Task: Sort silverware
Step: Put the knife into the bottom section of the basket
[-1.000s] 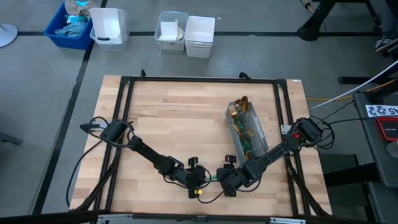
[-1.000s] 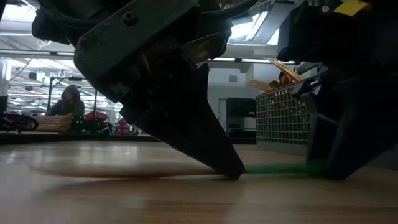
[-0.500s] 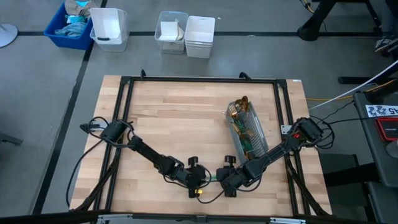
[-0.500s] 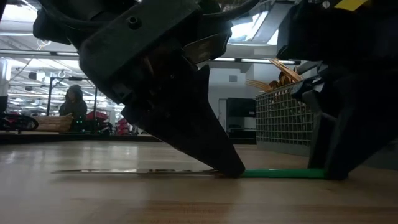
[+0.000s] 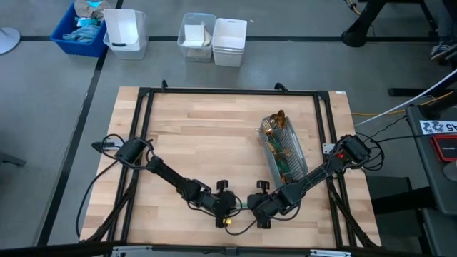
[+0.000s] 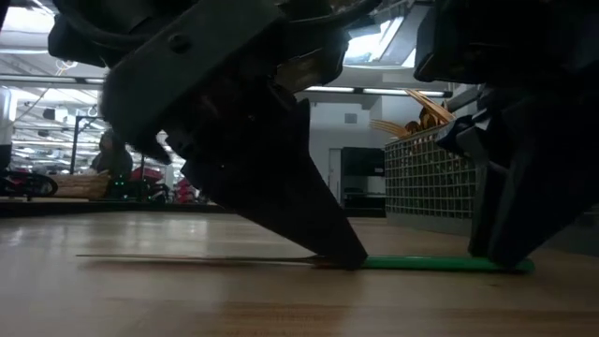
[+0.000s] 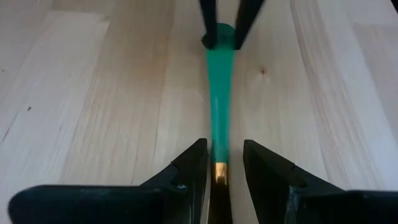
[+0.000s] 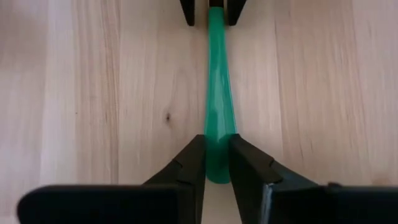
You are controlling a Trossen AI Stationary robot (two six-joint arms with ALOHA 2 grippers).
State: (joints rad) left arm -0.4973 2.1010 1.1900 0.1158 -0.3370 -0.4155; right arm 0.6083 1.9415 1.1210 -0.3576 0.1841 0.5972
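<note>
One piece of silverware lies level between my two grippers near the table's front edge. Its slim green handle points toward the table's right. Its thin gold head, seen edge-on, points left. My left gripper is part open at the neck. My right gripper is shut on the handle's free end. The grey mesh caddy stands on the table's right half, gold heads sticking up from its far end. My left gripper has its two fingers on either side of the gold neck, where the handle ends. They slant down from the table's left, along the piece. The touching spot lies low between the fingers, out of sight. My right gripper pinches the handle's free end between its two fingers. They point steeply down from the table's right, in line with the handle. The handle lies level, low on the wood.
Black frame rails border the wooden table. Bare wood lies at the far left. Beyond the far edge stand a blue bin and white bins. A person shows in the room behind.
My right gripper's fingers have drawn together onto the handle's free end. The piece has sunk a little and now lies level at the table top, with more of the green handle showing in the low view.
</note>
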